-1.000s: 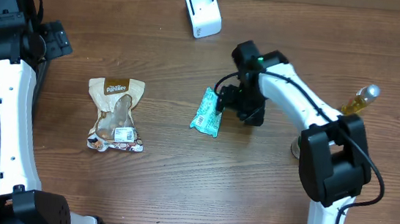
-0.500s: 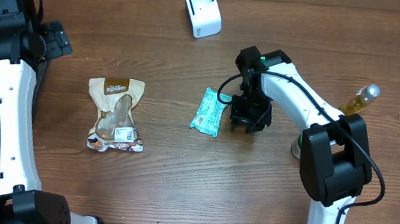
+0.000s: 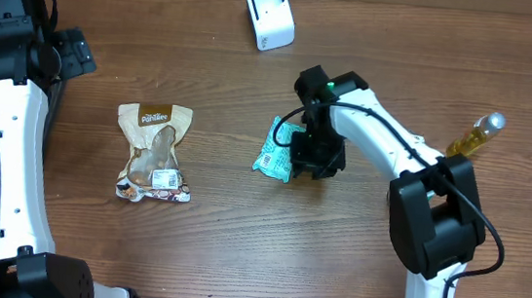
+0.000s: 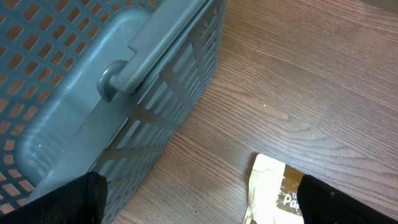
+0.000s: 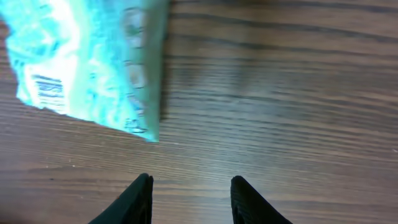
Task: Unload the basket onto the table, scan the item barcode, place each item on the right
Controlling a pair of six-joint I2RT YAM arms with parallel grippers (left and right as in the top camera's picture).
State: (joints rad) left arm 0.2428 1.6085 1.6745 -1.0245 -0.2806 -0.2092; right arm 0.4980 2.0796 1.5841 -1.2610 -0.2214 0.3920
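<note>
Right gripper (image 3: 316,159) down near the middle of the table (image 3: 235,263), fingers (image 5: 140,199) partly spread, only bare wood between them, pinching nothing. Moving just beside the right edge of the teal packet (image 3: 276,148); touching or not, hard to tell from overhead. Through the right wrist camera, packet up and left of the fingertips, outside the gap.

Left gripper (image 4: 202,202) spread wide, one dark fingertip at each lower corner of its wrist view, holding nothing. Raised over the left edge of the table, between the basket and the brown pouch.

Largest on the table: grey slatted basket (image 4: 93,93) at the left edge, handle bar across its near wall.

Next, brown snack pouch (image 3: 153,153), flat on the wood left of centre, well apart from the teal packet, printed face up, small white label near its lower end.

White scanner (image 3: 270,15) upright near the far edge, about midway along it, well apart from both packets.

Teal packet flat, slightly tilted, near the middle of the table and between the brown pouch and the right gripper.

Slim bottle (image 3: 478,133) with yellowish contents near the right edge, partly behind the right arm.

Smallest: barcode (image 5: 48,92) on the teal packet's upper face, near one end, blurred in the wrist view.
</note>
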